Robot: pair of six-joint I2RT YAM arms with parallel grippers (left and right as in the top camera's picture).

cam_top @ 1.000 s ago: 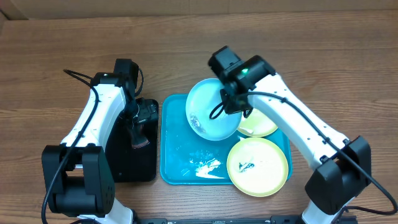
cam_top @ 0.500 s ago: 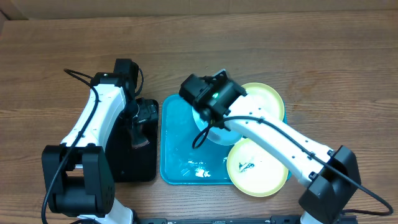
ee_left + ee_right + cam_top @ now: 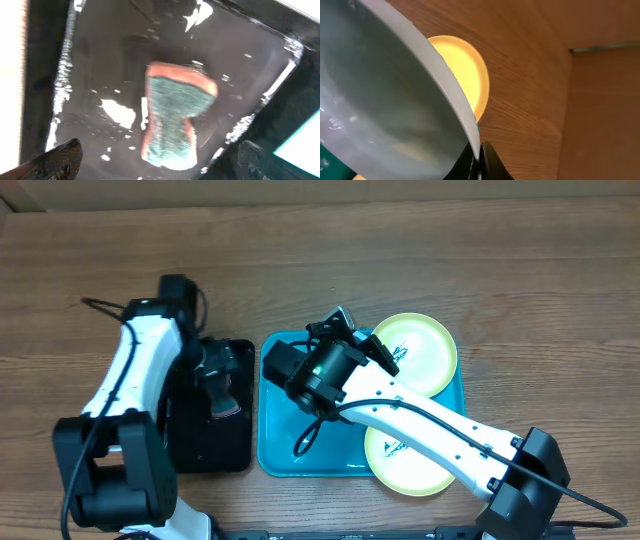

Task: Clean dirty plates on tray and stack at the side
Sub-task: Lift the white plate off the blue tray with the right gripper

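The task looks to be at an early stage, with no plate yet set down in a stack beside the cyan tray (image 3: 280, 445). The right end effector (image 3: 479, 162) is pressed together on the rim of the pale blue-white plate (image 3: 385, 95), pinching it by the edge and holding it tilted above the tray; from overhead the arm hides nearly all of this plate. The left end effector (image 3: 216, 370) is spread wide and holds nothing, hovering over the black tray (image 3: 200, 445) just left of the cyan one, right above the sponge (image 3: 177, 120) that lies there ungripped. So scrubbing appears not yet under way for the held plate. Two more remain: the upper yellow-green plate (image 3: 420, 350) lies over the cyan tray's far right corner, partly out over the desk (image 3: 550, 280), and a dark smear shows near its centre, so it is not clean. The lower yellow-green plate (image 3: 405, 455) sits at the near right corner, half under the right arm, with a dark smear showing at its centre, so it needs wiping.
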